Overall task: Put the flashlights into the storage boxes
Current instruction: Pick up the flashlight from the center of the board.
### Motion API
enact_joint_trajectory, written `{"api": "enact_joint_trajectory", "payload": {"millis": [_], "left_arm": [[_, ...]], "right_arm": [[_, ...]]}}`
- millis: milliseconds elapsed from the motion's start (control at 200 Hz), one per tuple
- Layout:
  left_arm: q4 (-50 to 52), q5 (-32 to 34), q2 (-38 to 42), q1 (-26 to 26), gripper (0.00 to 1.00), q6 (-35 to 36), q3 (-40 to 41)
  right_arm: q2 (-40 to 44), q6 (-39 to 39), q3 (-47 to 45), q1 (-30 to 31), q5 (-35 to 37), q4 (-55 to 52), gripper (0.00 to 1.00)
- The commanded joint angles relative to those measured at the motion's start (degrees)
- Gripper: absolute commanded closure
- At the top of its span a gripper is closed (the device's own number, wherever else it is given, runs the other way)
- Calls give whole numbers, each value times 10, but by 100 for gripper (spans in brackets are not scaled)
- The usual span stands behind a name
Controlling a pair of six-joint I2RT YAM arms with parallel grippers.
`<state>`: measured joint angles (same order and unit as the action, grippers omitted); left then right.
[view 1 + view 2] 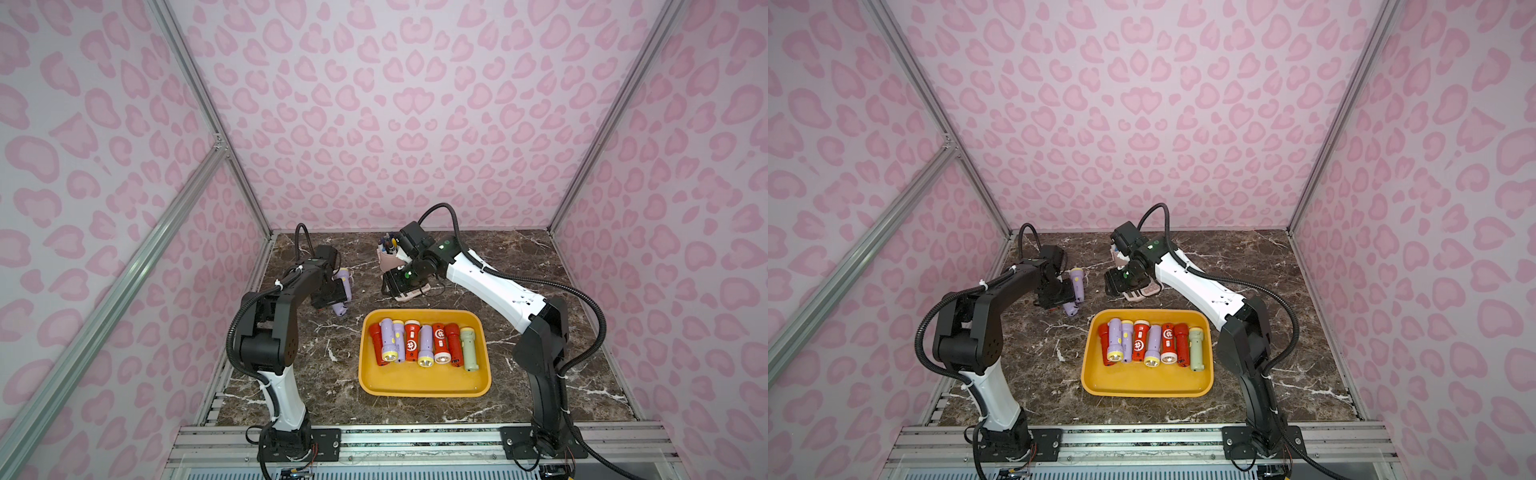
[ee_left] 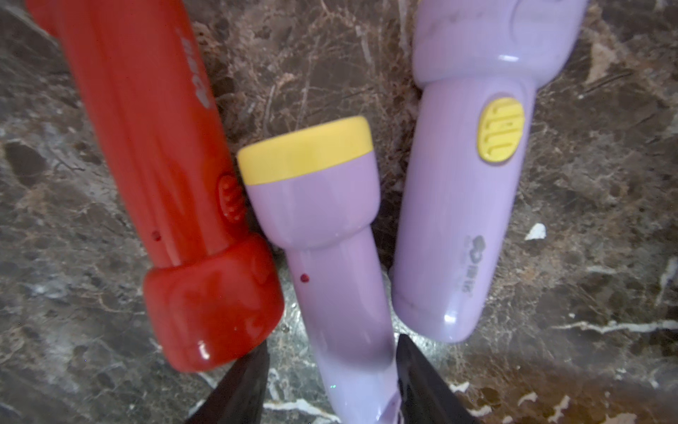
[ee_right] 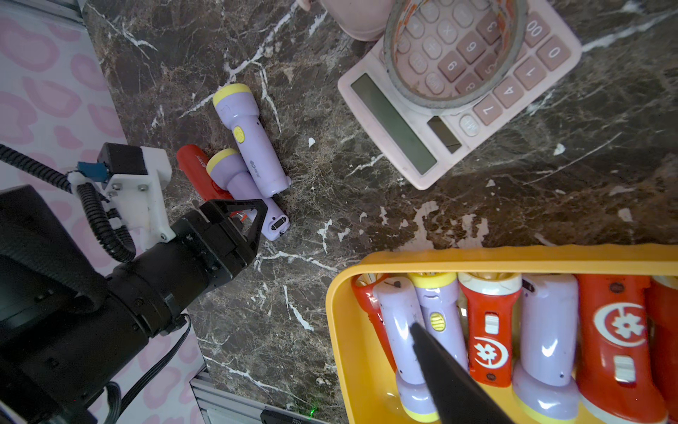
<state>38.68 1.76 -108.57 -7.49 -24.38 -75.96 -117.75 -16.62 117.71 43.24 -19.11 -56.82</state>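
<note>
Three flashlights lie together on the marble at the back left: a red one (image 2: 165, 183), a middle lilac one (image 2: 323, 238) with a yellow head, and another lilac one (image 2: 469, 183). My left gripper (image 2: 332, 343) is open and straddles the middle lilac flashlight's handle. One finger touches it and a small gap shows at the other. The yellow-orange storage box (image 1: 424, 390) holds a row of several flashlights (image 1: 424, 345), red, lilac and one pale green. My right gripper (image 1: 392, 286) hovers behind the box over the calculator. Only one of its fingers (image 3: 451, 374) shows, with nothing against it.
A pink calculator (image 3: 440, 110) lies behind the box with a roll of tape (image 3: 390, 62) on it. A pink pen cup (image 1: 388, 259) stands just behind that. The left wall runs close beside the three loose flashlights.
</note>
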Motion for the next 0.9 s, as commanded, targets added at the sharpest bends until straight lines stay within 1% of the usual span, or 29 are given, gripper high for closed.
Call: {"api": "enact_joint_trajectory", "payload": {"millis": [0,230,305,390,440,450,465,545,745,895], "left_arm": [[-9,-5,-12,2,43,0,-7],[-13,-10,-32,4,45,-1,-8],[-14,-10,-34,4,51,-2,-8],[-10,-12,-34,5,61,-4,-8],[-8,-13,-31,5,62,-5,-8],[-8,-13,-30,4,66,-5,-8],[-8,-13,-29,4,68,-6,-8],[-3,-15,-23,4,72,-8,-7],[3,-11,16,1,74,-14,15],[24,3,54,-14,74,-17,22]], "right_arm": [[-8,12,6,-4,3,-26,36],[-2,18,-1,-16,4,-38,36],[3,19,-6,-20,5,-41,36],[11,21,-16,-24,7,-41,37],[18,23,-26,-26,7,-40,37],[19,23,-28,-26,7,-39,37],[22,22,-31,-27,7,-39,37],[34,24,-50,-30,7,-34,37],[69,26,-97,-34,7,-17,37],[98,28,-133,-34,7,-4,37]]}}
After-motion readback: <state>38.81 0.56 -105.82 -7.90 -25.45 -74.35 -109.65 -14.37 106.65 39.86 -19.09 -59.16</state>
